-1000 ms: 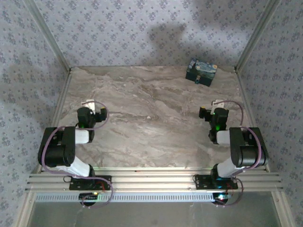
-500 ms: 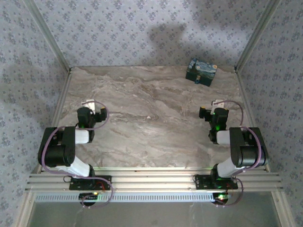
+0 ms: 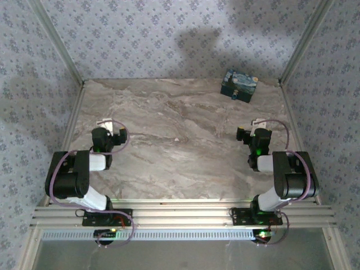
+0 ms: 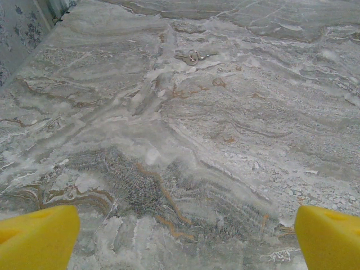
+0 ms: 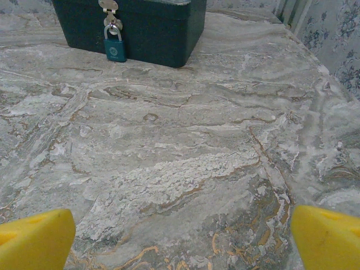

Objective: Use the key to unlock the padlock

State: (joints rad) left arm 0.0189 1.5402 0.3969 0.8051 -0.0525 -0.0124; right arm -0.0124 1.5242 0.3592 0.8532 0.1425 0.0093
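At the near edge of the table (image 3: 185, 169), both arms sit folded just as they did a second ago. Nothing in the overhead view has shifted, neither the left arm (image 3: 72, 177) nor the right arm (image 3: 289, 177), and the box (image 3: 239, 84) stays in its far right corner. Just ahead of the bases, the left gripper (image 4: 185, 239) hangs low over the marble with its jaws spread wide, its yellow pads (image 4: 36, 236) in the two lower corners of its wrist view and bare table between them. The right gripper (image 5: 180, 236) is likewise spread wide and holds nothing, its pads far apart above the stone. Farther out from the left gripper, well apart from it and almost straight ahead, the key (image 4: 191, 56) lies flat on the table with its ring, and no finger touches it. Farthest off, ahead of the right gripper and a little to its left, stands the dark box. The teal padlock (image 5: 115, 48) hangs by its shackle from the hasp (image 5: 108, 5) on the box's front face, its body just above the table. Padlock and key lie well apart, each before a different gripper.
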